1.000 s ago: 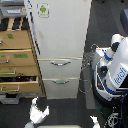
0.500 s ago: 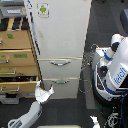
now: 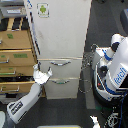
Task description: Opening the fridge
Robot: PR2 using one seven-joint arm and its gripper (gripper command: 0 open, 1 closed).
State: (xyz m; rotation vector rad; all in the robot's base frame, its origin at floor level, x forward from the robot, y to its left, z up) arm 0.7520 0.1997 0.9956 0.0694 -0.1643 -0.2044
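The fridge (image 3: 60,35) is a tall off-white unit in the middle of the exterior view, with a green-logo sticker (image 3: 43,9) on its closed upper door. Below are two drawers with curved silver handles, the upper handle (image 3: 60,62) and the lower handle (image 3: 61,81); both drawers look shut. My gripper (image 3: 42,74) reaches up from the bottom left on a white arm (image 3: 22,105). It sits at the fridge's left edge, level with the drawers and left of the handles. Its fingers look spread and hold nothing.
A tan wooden drawer cabinet (image 3: 15,55) stands against the fridge on the exterior view's left, several drawers pulled out. A white robot base with a blue label (image 3: 117,75) stands on the exterior view's right, with light cables (image 3: 87,75) looped beside the fridge.
My gripper has risen from near the floor at the bottom left up to the fridge's left edge at drawer height. The fridge has not changed.
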